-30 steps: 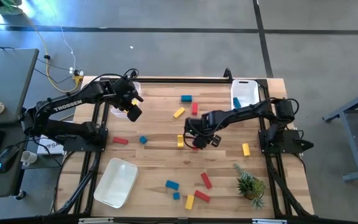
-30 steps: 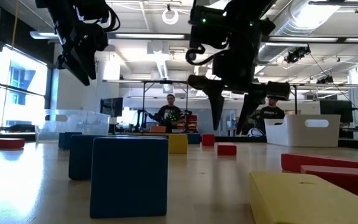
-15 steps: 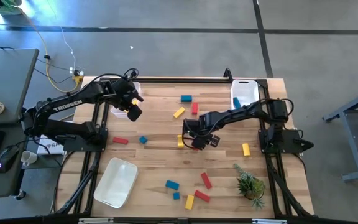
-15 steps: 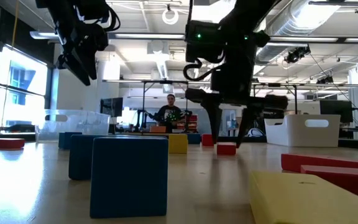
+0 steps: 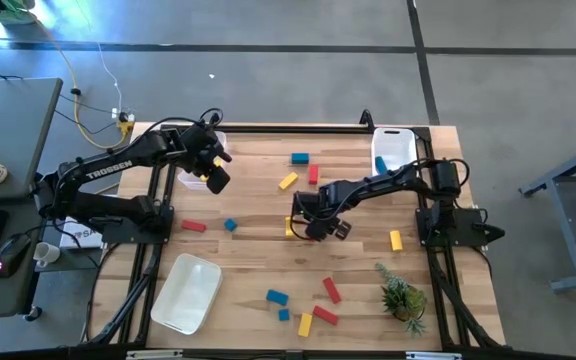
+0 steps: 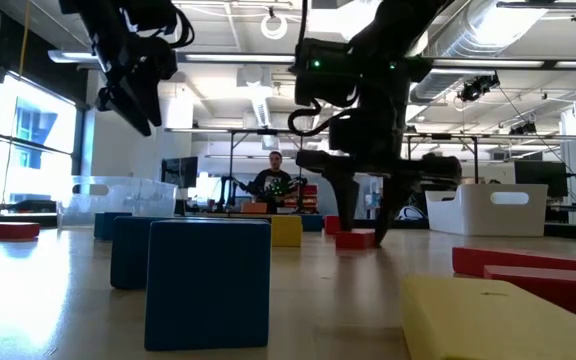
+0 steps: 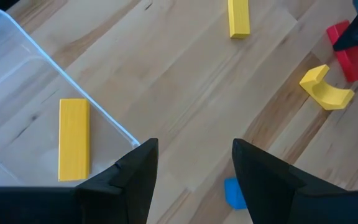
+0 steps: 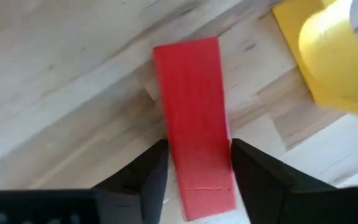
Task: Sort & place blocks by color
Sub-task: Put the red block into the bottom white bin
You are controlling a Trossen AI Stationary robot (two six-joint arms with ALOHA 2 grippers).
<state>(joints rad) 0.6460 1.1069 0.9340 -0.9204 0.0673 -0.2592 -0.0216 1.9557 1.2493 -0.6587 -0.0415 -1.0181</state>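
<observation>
A red bar block [image 8: 194, 124] lies flat on the wooden table near its middle, with my right gripper [image 5: 315, 228] down over it and shut on it. A yellow arch-shaped block [image 8: 328, 56] lies right beside it. Above the table's far left stands my left gripper [image 5: 216, 180], open and holding nothing, over the edge of a clear bin [image 7: 36, 74]. A yellow bar [image 7: 73, 138] lies in that bin. Red, yellow and blue blocks lie scattered over the table. My right gripper pinches the red bar's two long sides [image 8: 169, 162] between its two fingers, on the half of the bar nearer the wrist camera. The fingers come from above, pointing down, and lie across the bar. The bar rests flat on the table [image 6: 356, 240].
A white bin [image 5: 393, 150] stands at the far right and a white tray [image 5: 186, 292] at the near left. A small green plant [image 5: 403, 297] stands at the near right. Several loose blocks lie near the front edge [image 5: 305, 324] and toward the far side [image 5: 299, 158].
My right gripper has sunk straight down to the table over the red bar. Its fingers have drawn together until they meet the bar's sides. The bar has shifted a little to the left.
</observation>
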